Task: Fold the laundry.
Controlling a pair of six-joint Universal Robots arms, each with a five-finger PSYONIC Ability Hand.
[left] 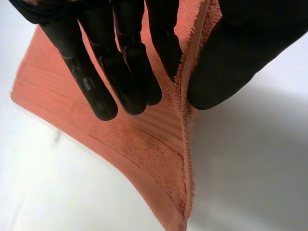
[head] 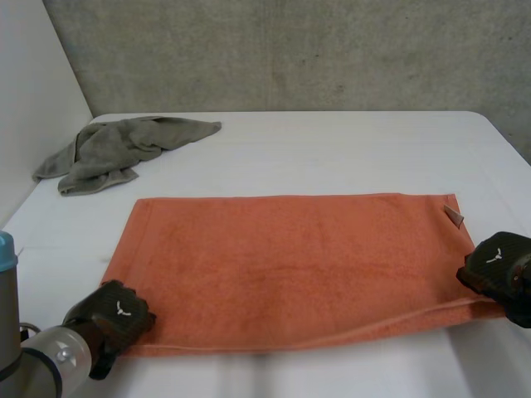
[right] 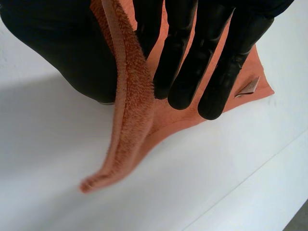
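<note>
An orange towel [head: 282, 265] lies spread flat across the middle of the white table. My left hand [head: 112, 313] sits at the towel's near left corner; in the left wrist view its fingers [left: 125, 72] and thumb pinch the towel's near edge [left: 185, 125] between them. My right hand [head: 498, 269] is at the near right corner; in the right wrist view its fingers [right: 192, 62] and thumb pinch the lifted hem [right: 127, 115]. A small label [head: 453, 216] sticks out at the towel's far right corner.
A crumpled grey-green cloth [head: 116, 149] lies at the table's far left. A grey wall runs behind the table [head: 348, 149], whose right edge is near my right hand.
</note>
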